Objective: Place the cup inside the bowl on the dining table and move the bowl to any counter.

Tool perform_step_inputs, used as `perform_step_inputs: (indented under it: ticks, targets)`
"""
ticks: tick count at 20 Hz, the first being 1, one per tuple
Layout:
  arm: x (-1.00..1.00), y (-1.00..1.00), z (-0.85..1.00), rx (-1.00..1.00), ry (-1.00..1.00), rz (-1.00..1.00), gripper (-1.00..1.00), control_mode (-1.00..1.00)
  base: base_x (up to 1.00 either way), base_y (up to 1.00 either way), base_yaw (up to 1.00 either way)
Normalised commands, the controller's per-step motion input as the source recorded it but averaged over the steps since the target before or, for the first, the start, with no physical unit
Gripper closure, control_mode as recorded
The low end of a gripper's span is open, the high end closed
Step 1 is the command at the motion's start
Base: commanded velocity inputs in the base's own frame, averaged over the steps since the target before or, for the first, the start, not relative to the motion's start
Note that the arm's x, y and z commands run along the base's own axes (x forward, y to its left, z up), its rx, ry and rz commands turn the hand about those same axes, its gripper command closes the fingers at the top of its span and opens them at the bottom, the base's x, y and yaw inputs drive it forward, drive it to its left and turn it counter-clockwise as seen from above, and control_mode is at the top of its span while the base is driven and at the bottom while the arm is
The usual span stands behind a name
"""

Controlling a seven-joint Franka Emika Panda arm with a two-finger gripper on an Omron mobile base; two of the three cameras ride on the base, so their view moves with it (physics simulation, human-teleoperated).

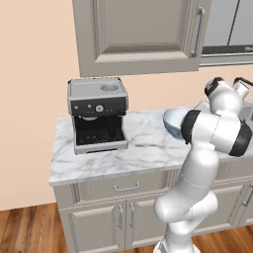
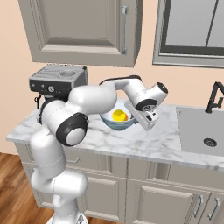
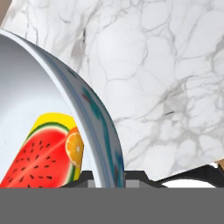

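Two fingers (image 3: 106, 177) pinch the bowl's (image 2: 114, 124) rim between them; the cup (image 3: 46, 153) lies inside, the marble surface (image 3: 166, 87) beyond.

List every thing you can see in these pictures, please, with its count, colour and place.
bowl: one, white inside, blue-grey outside, on the counter
cup: one, yellow with a watermelon print, inside the bowl
coffee machine: one, grey and black, on the counter's left part
counter: one, white marble over beige cabinets
sink: one, grey, set in the counter's right part
tap: one, black, behind the sink
wall cabinet: one, beige, above the counter
gripper: one, white, shut on the bowl's rim
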Motion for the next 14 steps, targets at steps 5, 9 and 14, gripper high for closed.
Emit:
perform_step_inputs:
  ticks: [5,9,14]
  targets:
    - [0.31,-0.02,-0.19,0.0,0.0,0.0,1.0,-1.0,0.0,0.0,0.0]
    - [0.23,-0.01,-0.23,0.0,0.0,0.0,1.0,-1.0,0.0,0.0,0.0]
    - [0.14,-0.01,-0.22,0.0,0.0,0.0,1.0,-1.0,0.0,0.0,0.0]
